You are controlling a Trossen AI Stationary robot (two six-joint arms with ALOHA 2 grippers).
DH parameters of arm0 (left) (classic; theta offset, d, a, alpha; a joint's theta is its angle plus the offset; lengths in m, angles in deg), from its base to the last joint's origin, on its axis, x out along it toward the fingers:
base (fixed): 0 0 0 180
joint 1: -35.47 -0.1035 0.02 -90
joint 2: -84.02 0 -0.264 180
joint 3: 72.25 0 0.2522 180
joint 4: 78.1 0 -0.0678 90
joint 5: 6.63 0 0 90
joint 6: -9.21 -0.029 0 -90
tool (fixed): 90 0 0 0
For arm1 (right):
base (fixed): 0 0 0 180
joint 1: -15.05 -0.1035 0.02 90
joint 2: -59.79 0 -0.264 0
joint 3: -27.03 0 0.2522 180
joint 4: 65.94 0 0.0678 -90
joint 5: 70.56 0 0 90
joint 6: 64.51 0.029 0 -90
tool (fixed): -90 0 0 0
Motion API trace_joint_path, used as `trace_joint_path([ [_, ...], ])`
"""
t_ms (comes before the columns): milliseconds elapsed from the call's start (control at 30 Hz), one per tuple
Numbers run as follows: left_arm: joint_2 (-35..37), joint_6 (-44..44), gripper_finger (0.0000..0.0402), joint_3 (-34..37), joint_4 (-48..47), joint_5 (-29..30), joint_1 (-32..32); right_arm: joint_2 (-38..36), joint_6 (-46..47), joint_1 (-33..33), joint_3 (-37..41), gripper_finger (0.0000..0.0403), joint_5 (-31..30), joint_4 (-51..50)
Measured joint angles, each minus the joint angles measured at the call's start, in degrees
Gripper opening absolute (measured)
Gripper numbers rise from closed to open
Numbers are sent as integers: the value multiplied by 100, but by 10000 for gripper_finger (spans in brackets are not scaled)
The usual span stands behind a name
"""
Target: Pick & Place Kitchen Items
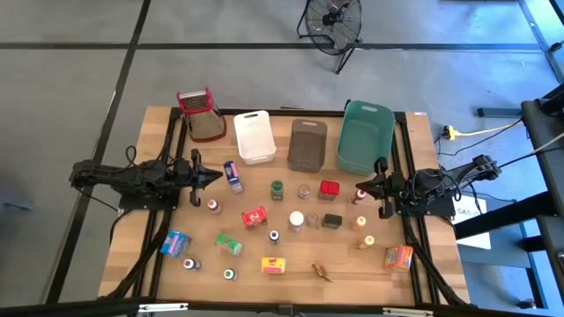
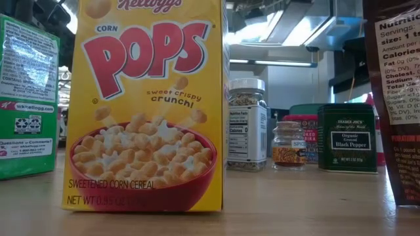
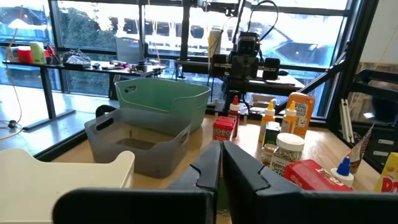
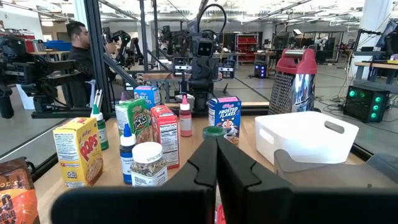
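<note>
Kitchen items (image 1: 255, 217) scattered between 2 empty tools, left tool (image 1: 215, 177) and right tool (image 1: 361, 185) both fully closed.

Groceries (image 1: 291, 220) crowd mid-table, tubs (image 1: 307, 143) wall far edge — side strips bare

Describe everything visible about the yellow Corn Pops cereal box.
The small yellow cardboard Corn Pops cereal box stands upright on the wooden table near its front edge. Its front carries red "POPS" lettering, "sweet crispy crunch!" and a red bowl of pale puffs. It looks closed and undented. A green box stands beside it, apart. Nothing grips it.
</note>
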Motion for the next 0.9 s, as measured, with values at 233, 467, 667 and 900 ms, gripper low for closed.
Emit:
trace_joint_path([
  [233, 0, 0, 13, -1, 2, 2, 0, 1, 0, 1, 0, 7, 2, 0],
  [467, 2, 0, 9, 0, 0, 0, 1, 2, -1, 0, 1, 7, 2, -1],
  [667, 0, 0, 8, -2, 2, 0, -1, 2, -1, 0, 1, 7, 4, 1],
  [900, 1, 0, 12, 0, 2, 1, 0, 1, -1, 1, 1, 7, 22, 21],
])
